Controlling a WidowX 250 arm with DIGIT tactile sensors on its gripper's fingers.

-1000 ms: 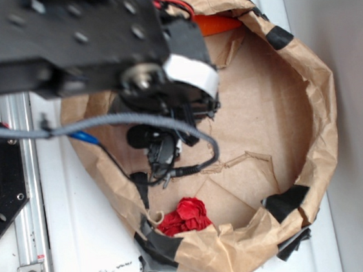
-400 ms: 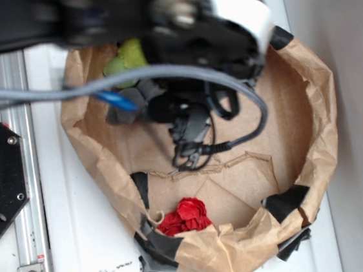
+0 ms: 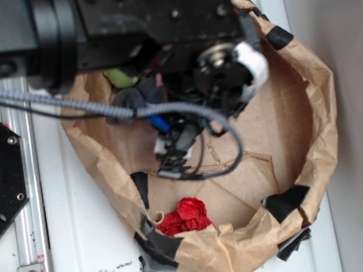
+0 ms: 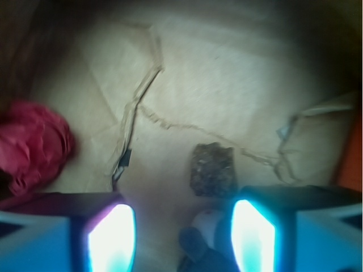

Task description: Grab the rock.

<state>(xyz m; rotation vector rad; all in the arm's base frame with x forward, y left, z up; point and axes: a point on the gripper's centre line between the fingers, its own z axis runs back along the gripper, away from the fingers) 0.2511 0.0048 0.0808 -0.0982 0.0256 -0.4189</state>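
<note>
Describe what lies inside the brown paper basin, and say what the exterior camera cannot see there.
Inside the paper basin: a red crumpled wad, and the rock on the paper floor, shown by the wrist view. In the exterior view, the arm covers the rock and much of the floor.

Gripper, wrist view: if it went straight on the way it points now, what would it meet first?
Most likely the rock, which lies between the open gripper's fingers, nearer the right one. Depth is unclear, so a finger might touch the paper floor first.

Since a second ago my arm (image 3: 157,28) has shifted a little over the bowl's upper middle, and the cable (image 3: 185,109) trails lower. A green thing (image 3: 118,77) now shows.
</note>
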